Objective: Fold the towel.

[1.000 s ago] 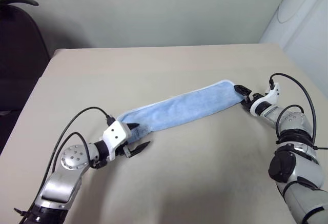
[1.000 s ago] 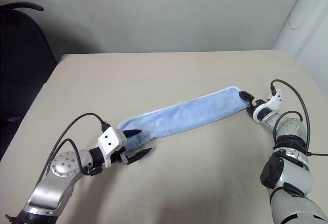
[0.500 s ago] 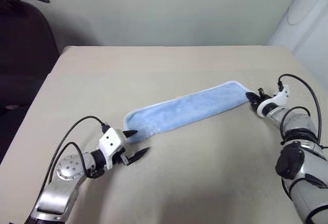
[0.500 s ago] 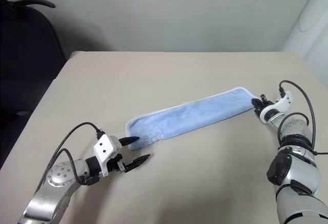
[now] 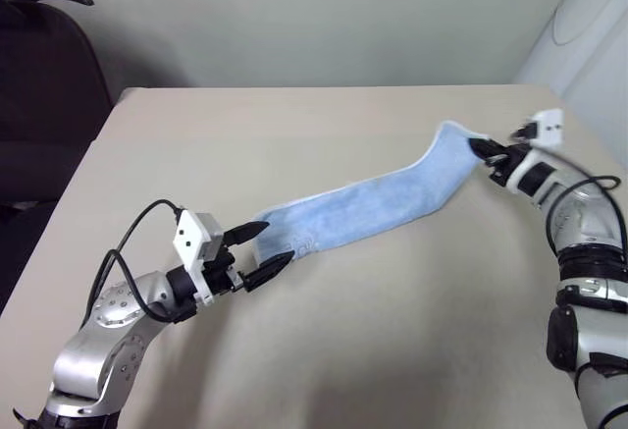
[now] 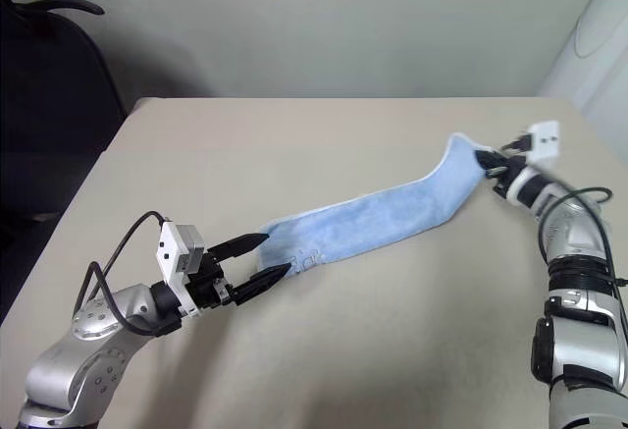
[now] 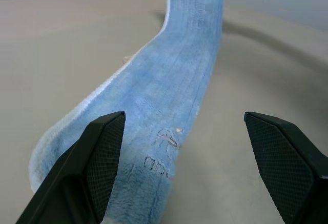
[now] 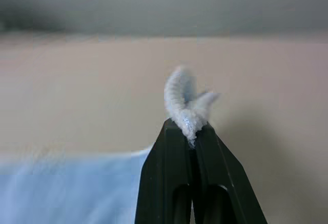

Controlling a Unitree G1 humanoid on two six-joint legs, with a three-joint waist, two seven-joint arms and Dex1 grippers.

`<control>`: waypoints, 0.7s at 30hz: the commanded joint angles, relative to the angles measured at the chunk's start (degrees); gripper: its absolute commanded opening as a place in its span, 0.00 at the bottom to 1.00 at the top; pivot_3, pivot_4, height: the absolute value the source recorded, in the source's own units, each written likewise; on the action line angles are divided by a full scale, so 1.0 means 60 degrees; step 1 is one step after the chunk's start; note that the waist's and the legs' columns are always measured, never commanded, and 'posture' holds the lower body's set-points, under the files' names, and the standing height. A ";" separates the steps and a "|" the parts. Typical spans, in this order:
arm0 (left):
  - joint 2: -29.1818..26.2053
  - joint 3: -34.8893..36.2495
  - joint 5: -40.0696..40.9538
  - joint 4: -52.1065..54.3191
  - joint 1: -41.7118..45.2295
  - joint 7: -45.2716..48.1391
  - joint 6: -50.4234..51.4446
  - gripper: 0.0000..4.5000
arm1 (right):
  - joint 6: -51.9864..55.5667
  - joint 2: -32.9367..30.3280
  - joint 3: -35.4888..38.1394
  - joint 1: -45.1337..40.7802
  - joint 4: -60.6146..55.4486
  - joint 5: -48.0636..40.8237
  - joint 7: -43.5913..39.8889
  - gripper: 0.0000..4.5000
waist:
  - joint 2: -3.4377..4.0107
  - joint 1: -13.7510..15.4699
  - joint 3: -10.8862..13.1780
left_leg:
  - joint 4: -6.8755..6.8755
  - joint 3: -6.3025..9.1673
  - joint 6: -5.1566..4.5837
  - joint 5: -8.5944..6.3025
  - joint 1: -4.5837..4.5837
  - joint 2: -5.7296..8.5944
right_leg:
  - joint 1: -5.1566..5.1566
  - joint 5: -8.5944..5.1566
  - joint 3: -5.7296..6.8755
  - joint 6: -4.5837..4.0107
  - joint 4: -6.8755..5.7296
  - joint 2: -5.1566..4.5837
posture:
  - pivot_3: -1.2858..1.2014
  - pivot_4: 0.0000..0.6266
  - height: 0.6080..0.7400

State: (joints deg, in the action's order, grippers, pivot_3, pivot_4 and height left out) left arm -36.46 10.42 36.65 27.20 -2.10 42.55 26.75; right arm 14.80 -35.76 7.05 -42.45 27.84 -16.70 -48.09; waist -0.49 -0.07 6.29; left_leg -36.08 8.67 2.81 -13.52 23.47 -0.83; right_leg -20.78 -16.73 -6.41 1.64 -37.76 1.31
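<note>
Now right gripper, jaws clamped on towel end, lifts it; left gripper gapes wide, empty. Next: carry across to fold.

no legible text or labels, faint stitched marks on the towel — perhaps lettering, unreadable

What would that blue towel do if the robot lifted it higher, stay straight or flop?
Probably flop. The towel already bends upward in a soft curve where the right claw pinches its end, while the rest lies flat on the table. It looks light: a small pinch raises that end. Its fuzzy pile likely grips rather than slips.
</note>
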 commanded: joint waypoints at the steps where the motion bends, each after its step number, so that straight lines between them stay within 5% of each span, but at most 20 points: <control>1: 0.0117 -0.0009 0.0081 0.0340 0.0127 -0.0101 -0.0024 0.90 | -0.1515 -0.0303 -0.1547 0.0588 -0.1594 0.1172 -0.1145 0.01 | -0.0001 0.0004 0.0000 | -0.0002 0.0001 -0.0001 0.0000 -0.0002 0.0000 | 0.0003 0.0000 0.0001 0.0000 0.0000 0.0000 | 0.52 0.24 1.00; 5: 0.0277 -0.0142 0.0020 0.0383 0.0172 -0.0218 -0.0040 0.90 | -0.3544 -0.0379 -0.3246 0.1126 -0.1647 0.3001 -0.1306 0.01 | -0.0006 0.0020 -0.0003 | -0.0008 0.0015 -0.0008 -0.0005 -0.0001 0.0001 | 0.0014 -0.0001 0.0005 0.0003 0.0007 -0.0002 | 0.52 0.24 1.00; 10: 0.0388 -0.0232 -0.0071 0.0450 0.0076 -0.0342 -0.0092 0.90 | -0.3810 0.0012 -0.3569 0.1409 -0.1599 0.2944 -0.1572 0.01 | -0.0007 0.0014 -0.0003 | -0.0005 0.0008 -0.0004 -0.0003 0.0002 0.0001 | 0.0008 -0.0002 0.0003 0.0006 0.0008 -0.0005 | 0.52 0.24 1.00; 15: 0.0532 -0.0312 -0.0079 0.0528 -0.0012 -0.0517 -0.0068 0.90 | -0.2925 0.0120 -0.3072 0.1498 -0.1872 0.2065 -0.2041 0.27 | -0.0007 0.0042 -0.0003 | -0.0004 0.0008 0.0027 0.0015 0.0001 0.0001 | 0.0012 -0.0002 0.0004 0.0006 0.0012 -0.0005 | 0.52 0.24 1.00; 20: 0.0708 -0.0231 0.0025 0.0655 -0.0363 -0.0768 0.0055 0.90 | -0.1171 -0.0085 -0.1982 0.2078 -0.3300 0.0173 -0.2601 0.64 | -0.0007 0.0070 -0.0003 | -0.0003 0.0003 0.0056 0.0030 0.0006 0.0002 | 0.0013 -0.0002 0.0004 0.0006 0.0026 -0.0004 | 0.52 0.24 1.00; 21: 0.0775 -0.0106 0.0135 0.0662 -0.0486 -0.0876 0.0103 0.90 | -0.0735 -0.0205 -0.1699 0.2290 -0.3653 -0.0323 -0.2797 0.64 | -0.0008 0.0082 -0.0003 | -0.0002 0.0001 0.0061 0.0032 0.0006 0.0002 | 0.0015 -0.0002 0.0004 0.0006 0.0028 -0.0003 | 0.52 0.24 1.00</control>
State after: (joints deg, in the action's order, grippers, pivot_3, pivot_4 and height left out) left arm -32.34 8.33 36.20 28.66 -4.21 38.10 27.07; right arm 7.13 -35.49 -6.66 -29.61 10.33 -13.50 -62.71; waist -0.53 0.42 6.27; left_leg -36.08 8.68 3.20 -13.32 23.51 -0.81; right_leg -20.67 -16.75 -6.39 1.68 -37.57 1.31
